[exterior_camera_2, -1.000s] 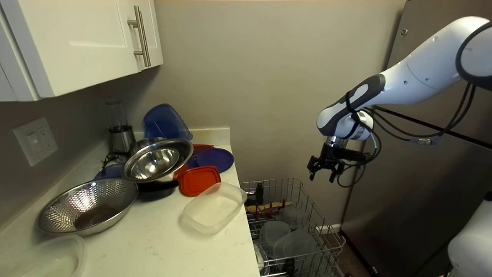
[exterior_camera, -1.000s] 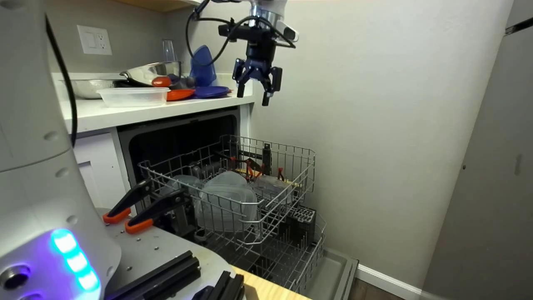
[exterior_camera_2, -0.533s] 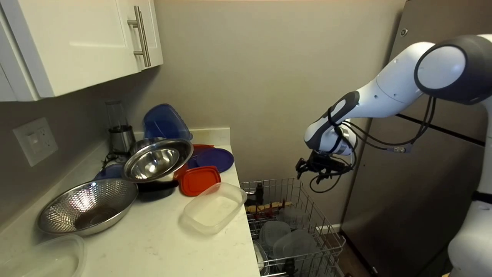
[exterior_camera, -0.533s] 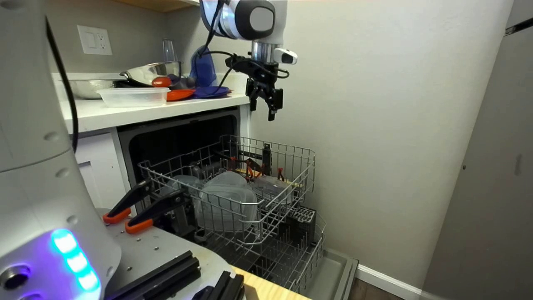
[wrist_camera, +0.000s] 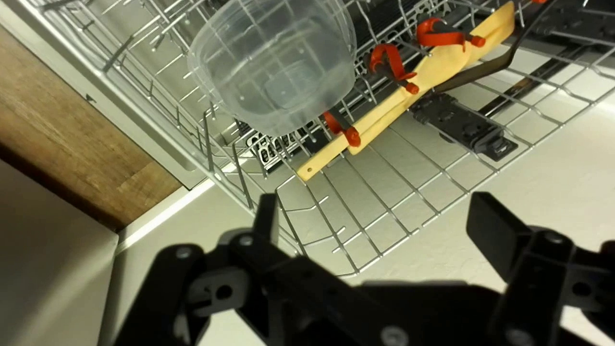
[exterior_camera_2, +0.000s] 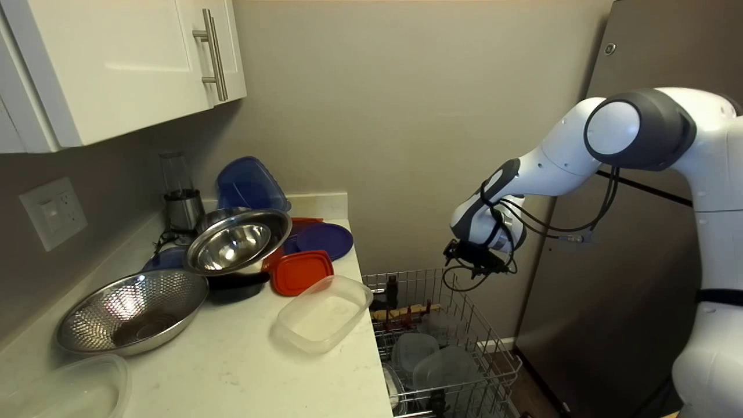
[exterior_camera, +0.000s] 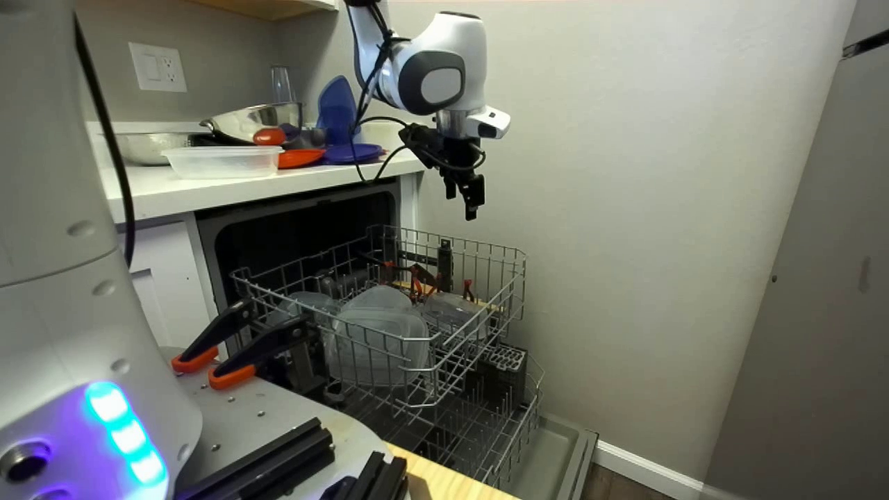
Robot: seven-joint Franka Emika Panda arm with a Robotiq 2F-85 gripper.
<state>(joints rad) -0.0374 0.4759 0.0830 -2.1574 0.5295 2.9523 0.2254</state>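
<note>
While poised above the upper dishwasher rack (exterior_camera: 417,339) with the gripper (wrist_camera: 375,216) spread wide and empty, seemed at an approach step, probably calling next for a controlled descent toward wooden cooking utensils (wrist_camera: 442,65) and clear plastic container (wrist_camera: 276,67), both untouched below it.

A clear rectangular plastic container (exterior_camera_2: 325,314) rests on a white countertop (exterior_camera_2: 244,371) in an exterior view, a perforated silver steel colander (exterior_camera_2: 133,313) at its nine o'clock, a square red plastic lid (exterior_camera_2: 302,273) at eleven and a round dark-blue plastic lid (exterior_camera_2: 325,241) at twelve. Between three and four, a grey wire rack (exterior_camera_2: 426,284) holds clear rounded plastic tubs (exterior_camera_2: 447,368); above the rack, at its one o'clock in an exterior view, hangs a black two-fingered gripper (exterior_camera: 461,201).
</note>
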